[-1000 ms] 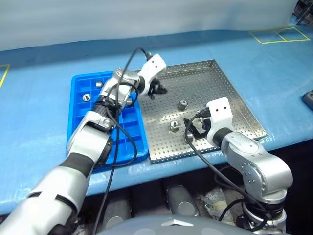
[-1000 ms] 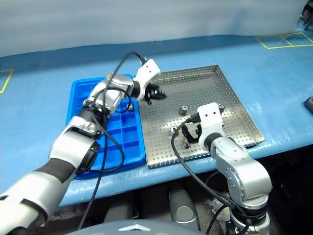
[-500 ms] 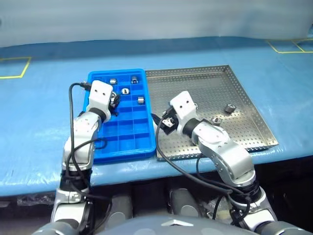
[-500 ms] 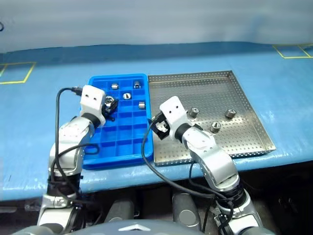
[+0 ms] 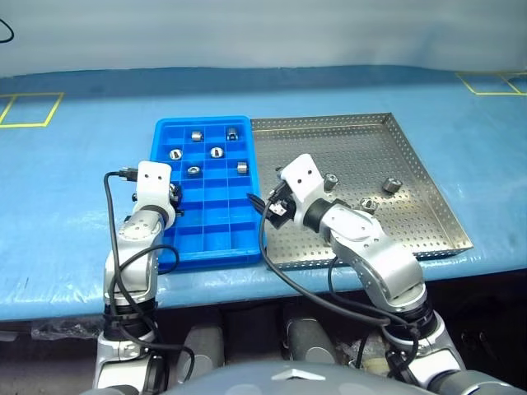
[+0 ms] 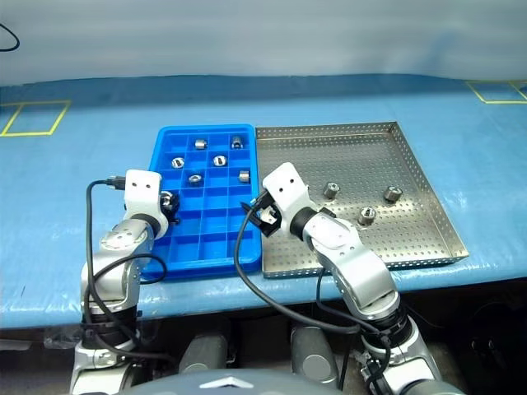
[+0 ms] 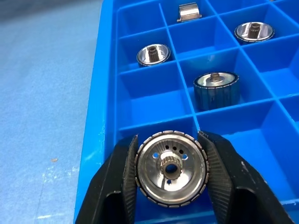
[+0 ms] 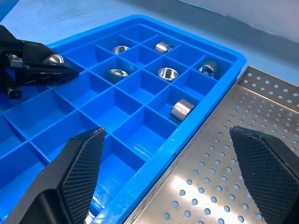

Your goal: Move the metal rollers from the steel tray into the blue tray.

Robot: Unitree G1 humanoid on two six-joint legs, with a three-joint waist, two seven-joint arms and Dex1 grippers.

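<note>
The left gripper hangs over the near left part of the blue tray, its two black fingers pressed against either side of one metal roller, which sits between them above a compartment by the tray's left wall. The right gripper hovers over the seam where the blue tray meets the steel tray; its fingers stand wide apart with nothing between them, pointing across the blue tray toward the left gripper.

Past the held roller, the blue tray's dividing walls stand between it and the further compartments. Six more rollers lie in the far rows of that tray, one to a compartment, well apart from both sets of fingers.

In the steel tray, three rollers rest on the perforated floor beyond and to the right of the right gripper. Both trays sit side by side, touching, on a table covered in blue, with yellow tape marks at its far corners.
</note>
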